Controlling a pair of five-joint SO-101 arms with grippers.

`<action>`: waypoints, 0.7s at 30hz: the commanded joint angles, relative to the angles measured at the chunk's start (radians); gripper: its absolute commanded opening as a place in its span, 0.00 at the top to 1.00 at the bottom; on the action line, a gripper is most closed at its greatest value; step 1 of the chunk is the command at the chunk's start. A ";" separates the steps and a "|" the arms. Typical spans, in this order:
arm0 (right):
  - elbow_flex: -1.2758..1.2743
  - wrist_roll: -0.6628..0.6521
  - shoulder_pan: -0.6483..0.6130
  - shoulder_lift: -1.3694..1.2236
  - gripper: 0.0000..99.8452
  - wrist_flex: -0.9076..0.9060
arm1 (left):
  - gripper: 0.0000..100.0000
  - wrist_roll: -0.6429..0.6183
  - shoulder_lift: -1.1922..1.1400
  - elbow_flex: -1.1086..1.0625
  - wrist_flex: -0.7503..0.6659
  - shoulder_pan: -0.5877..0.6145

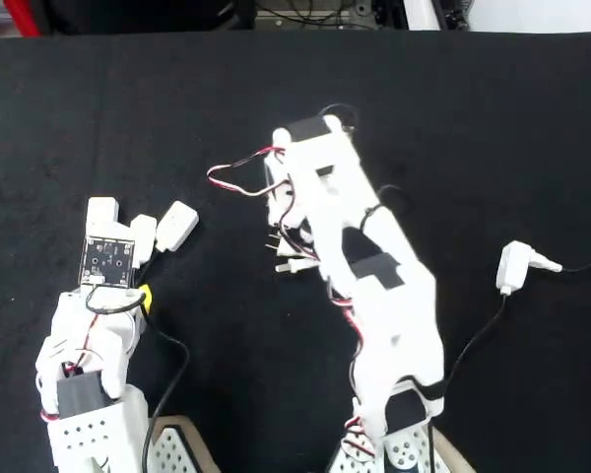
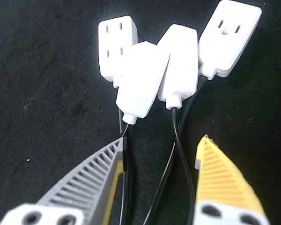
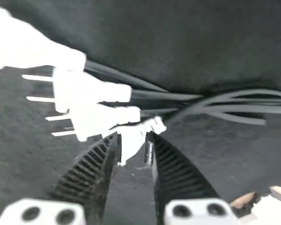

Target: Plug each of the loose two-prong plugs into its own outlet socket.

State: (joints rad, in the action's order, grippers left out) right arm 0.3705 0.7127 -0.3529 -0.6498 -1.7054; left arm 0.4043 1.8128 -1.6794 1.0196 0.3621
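— Gripping what, there at the right gripper?
— Clamped on a white plug, smooth and hard. Just beside, two two-prong plugs with thin shiny pins, lying on soft black cloth.
— And at the left gripper?
— Spread wide, holding nothing. Ribbed fingers. In front, four boxy white outlet sockets, bunched and touching. Between the fingers, black cords. Wide cloth stretching out all around. Well off to the right, one lone plug.
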 commanded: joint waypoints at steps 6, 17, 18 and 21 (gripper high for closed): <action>0.056 0.087 -0.021 -0.031 0.82 -0.057 | 0.75 0.012 0.006 -0.021 -0.014 -0.010; -0.170 0.080 0.006 0.214 0.86 -0.028 | 0.75 0.012 0.006 -0.021 -0.015 -0.008; -0.194 0.086 0.005 0.216 0.86 0.002 | 0.75 0.012 0.006 -0.021 -0.015 -0.010; -0.254 0.092 -0.009 0.193 0.86 0.071 | 0.75 0.012 0.006 -0.021 -0.015 -0.012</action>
State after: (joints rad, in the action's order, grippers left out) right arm 0.1450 0.7940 -0.3606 -0.4948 -1.6717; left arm 0.4043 1.8128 -1.6809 1.0196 0.3621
